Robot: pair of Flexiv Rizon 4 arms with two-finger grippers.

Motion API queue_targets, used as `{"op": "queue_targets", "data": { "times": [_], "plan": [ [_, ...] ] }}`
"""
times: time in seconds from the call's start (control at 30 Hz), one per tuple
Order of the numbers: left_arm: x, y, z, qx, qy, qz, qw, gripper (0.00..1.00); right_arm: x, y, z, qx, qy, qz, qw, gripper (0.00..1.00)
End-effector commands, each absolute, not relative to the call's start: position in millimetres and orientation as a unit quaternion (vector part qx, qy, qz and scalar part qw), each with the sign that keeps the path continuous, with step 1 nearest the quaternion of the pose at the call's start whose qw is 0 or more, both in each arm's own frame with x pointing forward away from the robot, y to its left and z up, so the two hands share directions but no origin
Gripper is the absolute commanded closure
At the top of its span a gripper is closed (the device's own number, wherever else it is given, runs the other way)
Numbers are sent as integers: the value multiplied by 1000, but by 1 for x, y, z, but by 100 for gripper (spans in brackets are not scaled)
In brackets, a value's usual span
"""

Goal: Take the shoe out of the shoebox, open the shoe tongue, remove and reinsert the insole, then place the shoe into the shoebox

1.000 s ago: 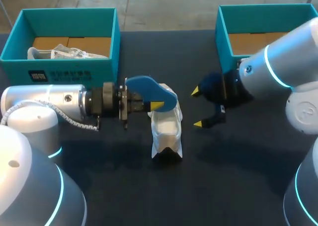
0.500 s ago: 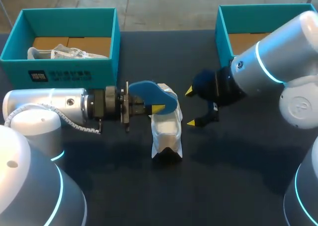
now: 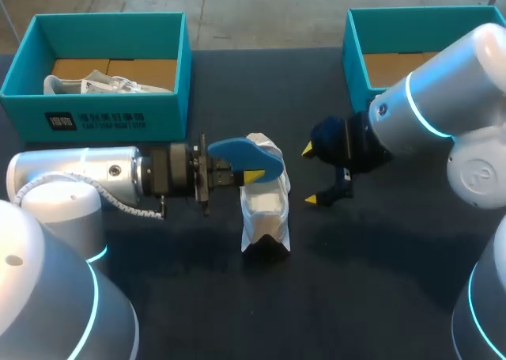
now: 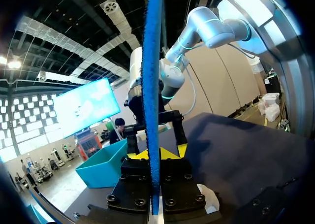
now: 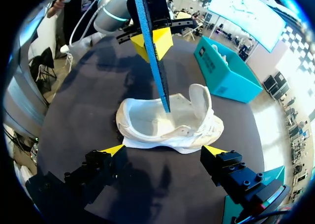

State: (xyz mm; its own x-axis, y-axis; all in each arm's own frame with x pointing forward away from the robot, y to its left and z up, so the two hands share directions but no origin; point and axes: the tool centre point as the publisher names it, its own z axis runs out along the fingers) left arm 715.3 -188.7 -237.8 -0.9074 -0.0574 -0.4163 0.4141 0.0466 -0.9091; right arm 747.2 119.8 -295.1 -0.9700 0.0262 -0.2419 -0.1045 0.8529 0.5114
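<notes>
A: Left hand first, quick.
B: Left hand [image 3: 251, 172] clamped on the flat blue foam insole [image 3: 241, 156], gripped edge-on. The insole's free end is at the mouth of the white fabric sneaker [image 3: 263, 210]; can't tell if it touches. Sneaker lies on the dark table [image 3: 379, 281], out of any box.
A: Right hand?
B: Right hand [image 3: 315, 174] spread wide, holding nothing, near the sneaker, apart from it.
A: Risks?
B: My read: nothing pins the sneaker, so pushing the insole in could shove or tip it. The thin insole could also buckle, or snag on the collar or tongue.
A: Counts?
B: Two hands. One insole. Two sneakers: this one, plus a second white sneaker [image 3: 95, 83] inside the far-left teal cardboard shoebox [image 3: 103, 119]. Two shoeboxes; the far-right teal shoebox [image 3: 357, 47] shows only its brown floor.
</notes>
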Motion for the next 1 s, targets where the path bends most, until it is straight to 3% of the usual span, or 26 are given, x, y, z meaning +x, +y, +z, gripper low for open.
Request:
{"op": "queue_targets", "data": {
  "times": [0.03, 1.0],
  "plan": [
    [710, -192, -242, 123, 702, -678, 178, 100, 736, 115, -292, -13, 960, 250, 128, 0],
    [715, -209, -274, 116, 704, -682, 161, 100, 737, 116, -304, -16, 962, 254, 101, 0]
  ]
}}
